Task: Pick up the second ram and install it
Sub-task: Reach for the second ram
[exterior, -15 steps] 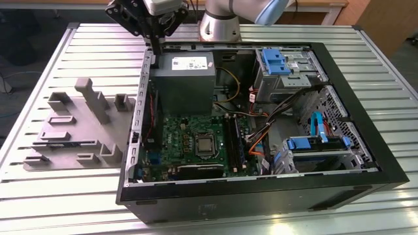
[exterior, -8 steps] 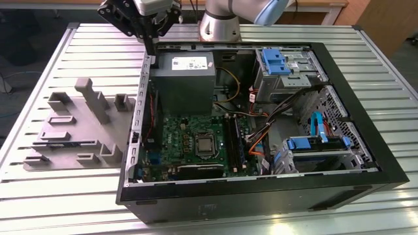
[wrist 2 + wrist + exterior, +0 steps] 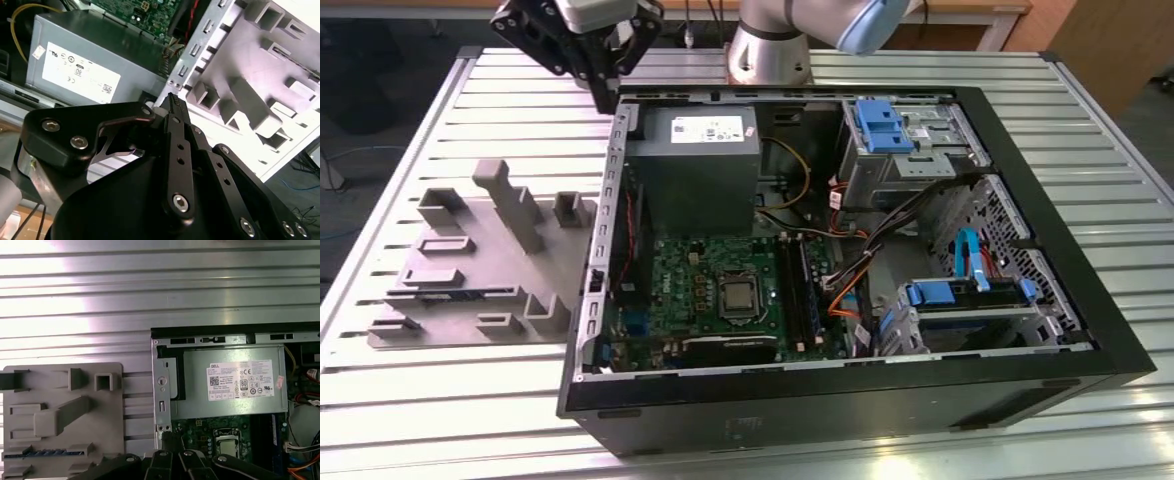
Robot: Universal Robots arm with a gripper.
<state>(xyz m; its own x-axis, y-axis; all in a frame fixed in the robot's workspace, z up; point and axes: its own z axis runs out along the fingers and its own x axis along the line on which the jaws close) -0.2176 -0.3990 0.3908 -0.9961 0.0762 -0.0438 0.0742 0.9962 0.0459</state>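
- Claw (image 3: 604, 93)?
- Pinched narrow, empty, above the case (image 3: 854, 410) corner.
- Second ram (image 3: 42, 452)?
- Slotted in the grey fixture (image 3: 62, 385) on the surface (image 3: 454, 400), well apart from the claw. Likely light, stiff, fragile: grip its long flat faces, mid-length.

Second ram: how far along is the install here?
Nothing looks done yet. The second ram lies in its slot on the grey fixture, not picked up. The hand is shut and empty, above the computer case's corner by the power supply. Left: the pickup and seating it on the motherboard.
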